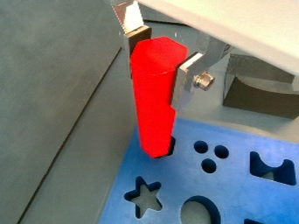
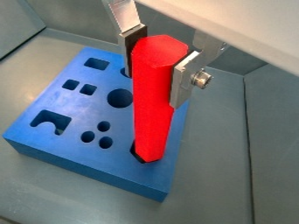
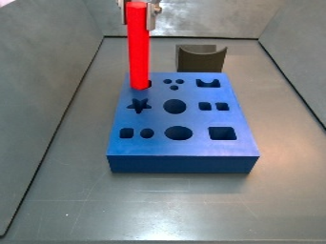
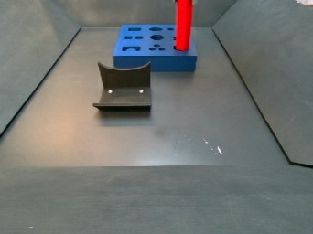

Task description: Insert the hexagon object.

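While the claw [image 2: 159, 61] is clamping the upper end of the hexagon object [image 2: 156, 101], we are holding that red rod upright over the blue block [image 2: 70, 122], with its lower tip just above and slightly to the side of a hole at one corner of the block. In both wrist views a silver finger plate [image 1: 188, 73] is pressing flat against one facet of the rod, and a second plate is bearing on the opposite side, so the grip looks square to the facets.

We are judging this step to be just before insertion: the tip is not yet in the hole mouth, and the whole length is standing above the block, as a side view [image 3: 136, 48] shows.

To do this step well, we are recommending the following:

- Keep the rod vertical relative to the block's top face; any lean is likely to jam the edges against the hole wall.
- Keep the facets lined up with the hole's sides; a slight twist may bind a hexagonal fit.
- Lower slowly and straight, and release only once the rod is resting at depth.

Away from the block, the dark grey curved piece [image 4: 123, 88] is lying on the worktop [image 4: 184, 137], well apart from the working corner.
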Robot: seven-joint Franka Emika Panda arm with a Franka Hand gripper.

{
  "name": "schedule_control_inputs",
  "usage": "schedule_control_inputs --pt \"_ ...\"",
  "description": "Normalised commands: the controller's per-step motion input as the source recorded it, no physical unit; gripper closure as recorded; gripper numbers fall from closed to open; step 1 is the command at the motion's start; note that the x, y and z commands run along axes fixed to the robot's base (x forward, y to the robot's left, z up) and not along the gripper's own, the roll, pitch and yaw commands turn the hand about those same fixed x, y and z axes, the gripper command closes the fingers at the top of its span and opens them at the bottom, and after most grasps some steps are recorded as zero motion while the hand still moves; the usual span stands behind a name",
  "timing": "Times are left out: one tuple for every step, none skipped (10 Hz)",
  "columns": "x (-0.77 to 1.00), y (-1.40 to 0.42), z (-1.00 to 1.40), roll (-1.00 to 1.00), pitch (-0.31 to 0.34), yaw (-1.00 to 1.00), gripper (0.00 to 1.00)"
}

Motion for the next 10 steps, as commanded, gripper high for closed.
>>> schedule_control_inputs --pt "0.38 0.00 -0.52 0.14 0.000 -0.02 1.00" --pt "0.31 0.03 -0.57 0.15 0.000 -0.02 1.00" --pt "0.15 0.00 -0.69 0.17 -0.019 -0.01 1.00" --pt "0.00 0.00 -0.79 0.19 -0.139 0.00 1.00" --pt "-0.02 0.00 -0.76 0.19 -0.179 0.00 1.00" --pt "-0.07 -0.03 -0.66 0.23 -0.210 0.00 1.00" --pt "-0.02 -0.03 -0.54 0.26 -0.244 0.00 1.00" --pt "-0.08 -0.21 -0.45 0.22 -0.339 0.00 1.00" --pt "-0.06 0.00 -0.09 0.00 -0.173 0.00 1.00" --pt "0.00 0.00 0.00 0.00 0.000 0.00 1.00"
